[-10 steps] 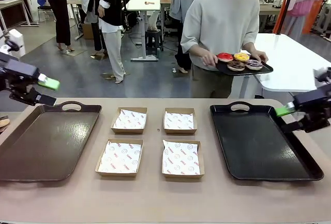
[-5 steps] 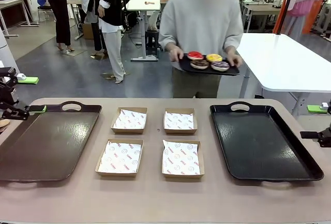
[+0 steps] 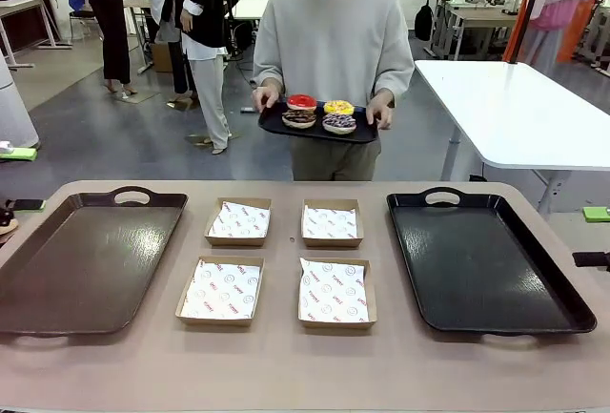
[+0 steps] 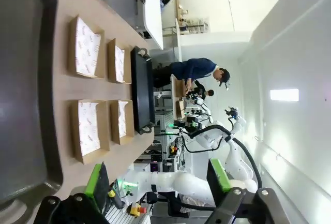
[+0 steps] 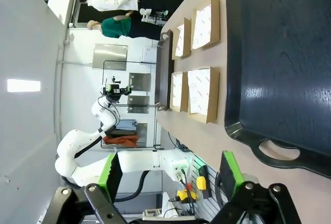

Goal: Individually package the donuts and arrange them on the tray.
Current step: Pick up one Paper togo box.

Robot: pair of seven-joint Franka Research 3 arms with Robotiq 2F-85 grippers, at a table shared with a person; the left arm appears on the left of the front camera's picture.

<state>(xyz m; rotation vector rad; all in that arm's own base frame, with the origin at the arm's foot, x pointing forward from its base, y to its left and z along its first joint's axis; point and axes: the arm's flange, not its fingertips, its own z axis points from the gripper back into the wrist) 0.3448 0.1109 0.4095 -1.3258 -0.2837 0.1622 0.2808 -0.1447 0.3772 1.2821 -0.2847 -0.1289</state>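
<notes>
Both claws wide open and empty at the table's ends; the donuts sit on a tray a person carries.

At the far left we find our left claw (image 4: 158, 178) held off the end of the table (image 3: 305, 370), its fingers spread fully with nothing between them, touching nothing. Next on the table lie a brown tray (image 3: 86, 265), four paper-lined cardboard boxes (image 3: 221, 291) in two rows, and a black tray (image 3: 486, 265). Beyond the boxes a person stands at the far side, both hands (image 3: 381, 110) gripping a small black tray (image 3: 274, 125) at waist height; the four donuts (image 3: 339, 123) rest on it, close together. At the far right our right claw (image 5: 169, 177) hangs off the table's end, equally wide open and empty.
</notes>
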